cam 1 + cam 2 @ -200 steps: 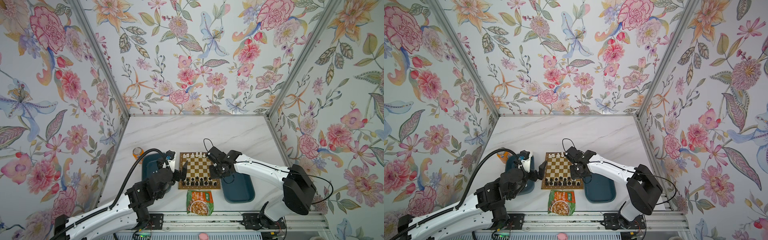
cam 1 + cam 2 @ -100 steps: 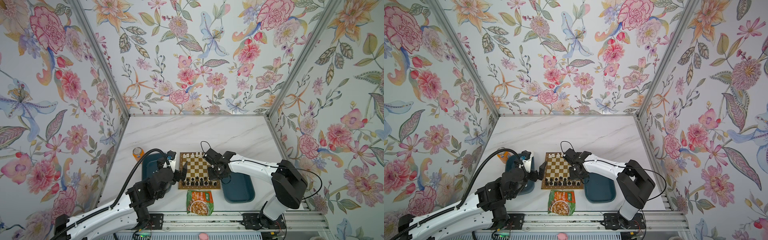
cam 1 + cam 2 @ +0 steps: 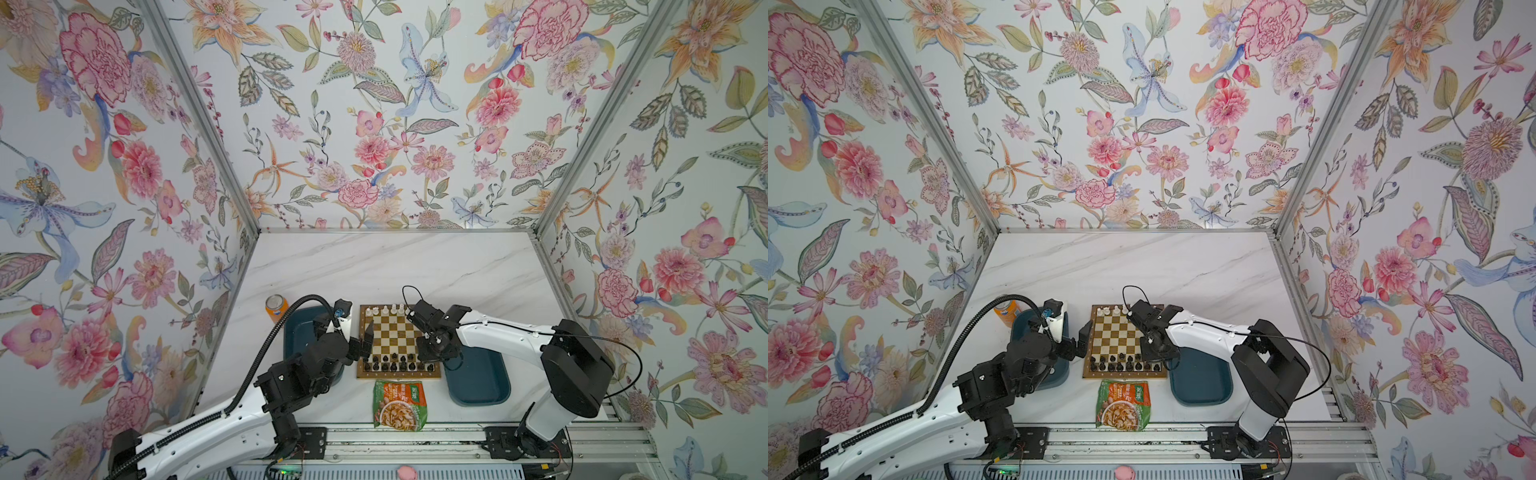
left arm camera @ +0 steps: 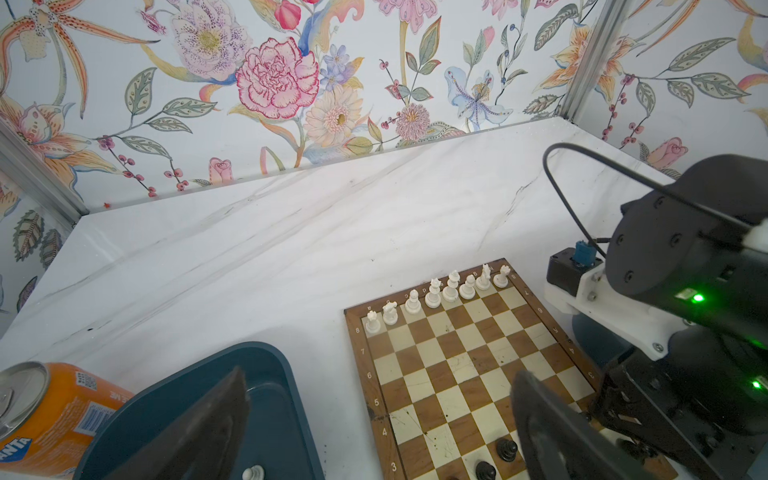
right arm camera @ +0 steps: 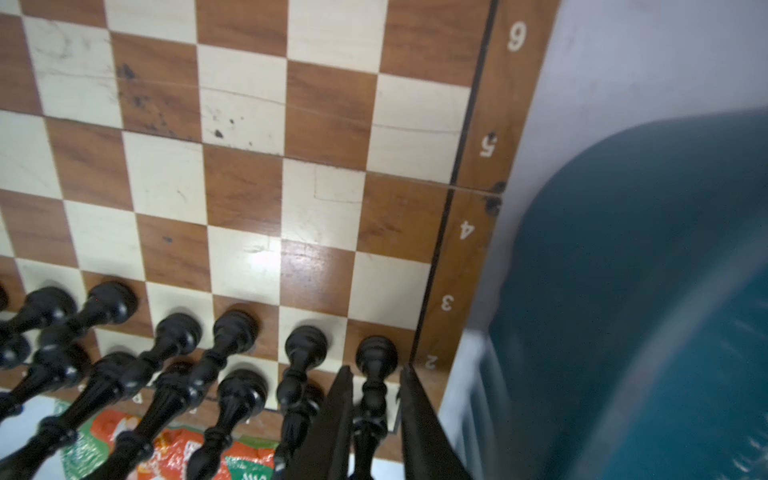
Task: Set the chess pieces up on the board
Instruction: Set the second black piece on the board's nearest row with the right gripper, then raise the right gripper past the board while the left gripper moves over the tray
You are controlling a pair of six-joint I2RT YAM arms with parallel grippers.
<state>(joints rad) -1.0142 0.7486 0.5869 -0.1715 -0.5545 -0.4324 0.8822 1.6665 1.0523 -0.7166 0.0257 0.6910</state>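
Observation:
The board (image 3: pixel 399 332) (image 3: pixel 1117 336) lies between two teal trays. White chess pieces (image 3: pixel 386 309) (image 4: pixel 436 291) line its far row and black ones (image 3: pixel 395 361) fill its two near rows. My right gripper (image 5: pixel 375 370) (image 3: pixel 432 358) stands open by a small gap at the board's near right corner. Its fingers flank an upright black pawn (image 5: pixel 376 353) on the end square of row 2, with a sliver of space on one side. My left gripper (image 4: pixel 374 432) (image 3: pixel 365 345) hovers wide open and empty over the board's left edge. One white pawn (image 4: pixel 253 473) lies in the left tray (image 4: pixel 199 374).
An orange soda can (image 3: pixel 276 307) (image 4: pixel 50 415) stands behind the left tray (image 3: pixel 297 332). The right tray (image 3: pixel 478 382) (image 5: pixel 644 291) sits beside the board's right edge. A snack bag (image 3: pixel 399 405) (image 5: pixel 166 449) lies in front of the board.
My right gripper has come down toward the board's near right corner, and its jaws have parted slightly around the black pawn. The left arm has stayed still.

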